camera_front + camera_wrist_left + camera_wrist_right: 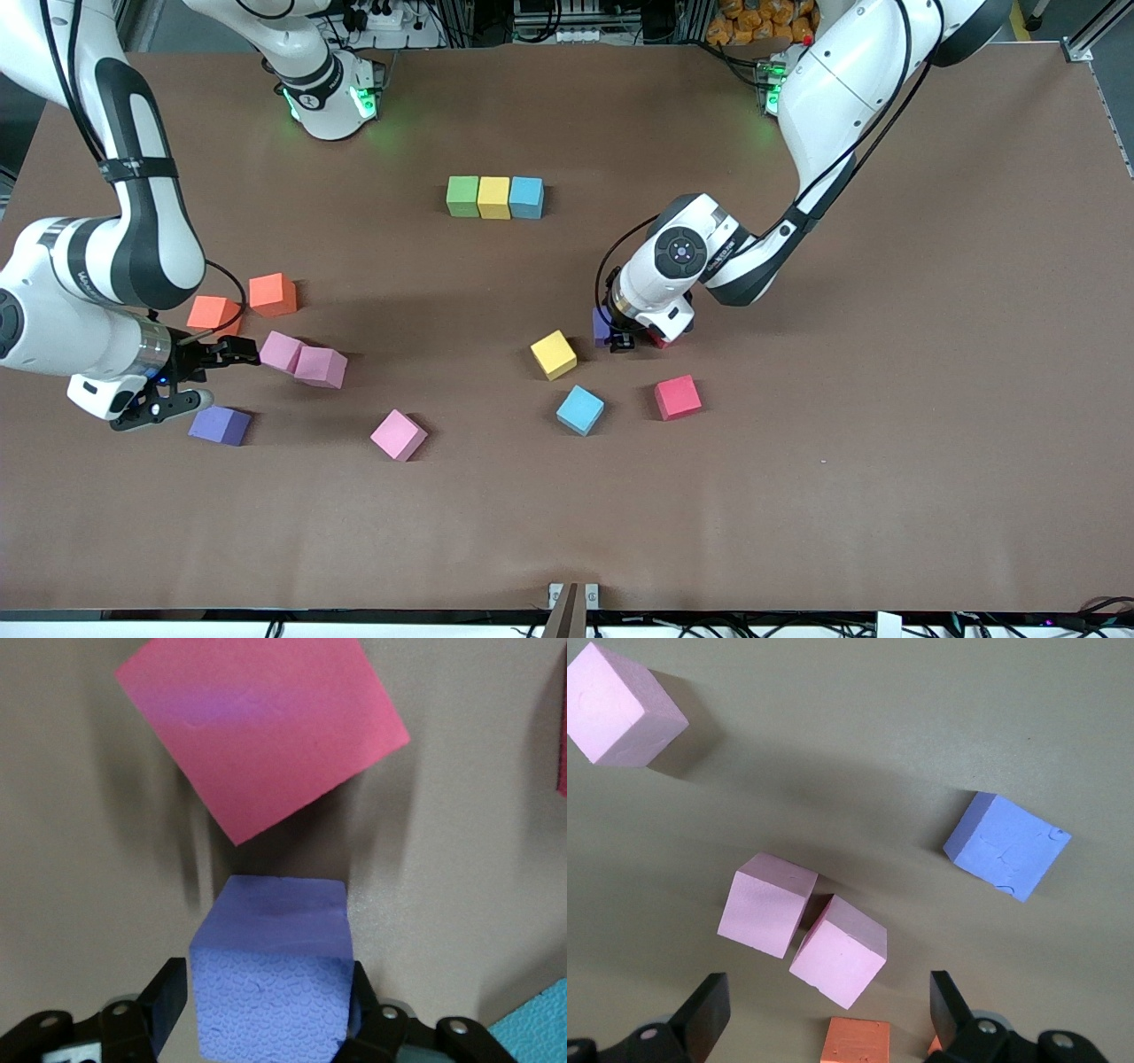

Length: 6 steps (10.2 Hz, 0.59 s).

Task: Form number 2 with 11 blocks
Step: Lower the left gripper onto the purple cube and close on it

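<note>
Standing so far: one three-cube row point(494, 197); left gripper point(620, 341) clamped on purple block point(270, 979); right gripper point(208, 377) waits, jaws apart.

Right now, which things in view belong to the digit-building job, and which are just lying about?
Job: row of three blocks; purple block gripped by the left end effector; loose yellow block, blue block, red block, pink blocks, orange blocks.
Lying about: cables and orange bundle, past the table edge by the robot bases.

Green, yellow and light blue blocks point(494, 197) touch in one row; the other blocks point(580, 409) lie scattered nearer the camera.
</note>
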Available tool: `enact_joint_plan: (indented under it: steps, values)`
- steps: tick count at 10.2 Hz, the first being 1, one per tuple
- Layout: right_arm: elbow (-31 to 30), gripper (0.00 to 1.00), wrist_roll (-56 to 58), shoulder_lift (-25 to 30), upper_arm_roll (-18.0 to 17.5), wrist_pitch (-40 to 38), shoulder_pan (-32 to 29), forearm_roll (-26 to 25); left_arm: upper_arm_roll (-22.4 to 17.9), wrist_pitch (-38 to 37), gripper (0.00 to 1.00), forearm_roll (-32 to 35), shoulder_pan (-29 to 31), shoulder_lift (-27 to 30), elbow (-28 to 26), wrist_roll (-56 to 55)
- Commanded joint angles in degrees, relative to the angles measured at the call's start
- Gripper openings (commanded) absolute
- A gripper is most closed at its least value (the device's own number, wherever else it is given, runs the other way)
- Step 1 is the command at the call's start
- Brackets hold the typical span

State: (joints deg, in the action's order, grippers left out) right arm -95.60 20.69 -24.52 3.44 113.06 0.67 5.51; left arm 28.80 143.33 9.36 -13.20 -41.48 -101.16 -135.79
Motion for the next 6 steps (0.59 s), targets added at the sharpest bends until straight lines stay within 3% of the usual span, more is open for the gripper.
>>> enact_joint_plan:
  steps: [1, 2, 3, 4, 6]
  values:
    - [0.2, 1.00, 0.5, 0.0, -0.5, -0.3, -0.5, 0.1, -0.1, 0.7, 0.76, 0.4, 0.1, 0.3, -0.6, 0.1]
    - [0.2, 1.00, 0.5, 0.0, -0.5, -0.3, -0.5, 0.1, -0.1, 0.5, 0.58, 1.1, 0.1, 0.5, -1.0, 0.2]
    - [0.2, 1.00, 0.5, 0.0, -0.5, -0.3, -0.5, 0.1, -0.1, 0.5, 0.24, 1.7, 0.1, 0.5, -1.2, 0.2]
    - [0.2, 1.00, 0.5, 0.0, -0.5, -0.3, -0.5, 0.1, 0.0, 0.5, 0.04, 1.7, 0.2, 0.6, -1.2, 0.2]
    - [0.2, 1.00, 0.5, 0.0, -0.5, -0.3, -0.5, 0.1, 0.0, 0.4, 0.00, 2.1, 0.2, 1.0, -0.9, 1.7]
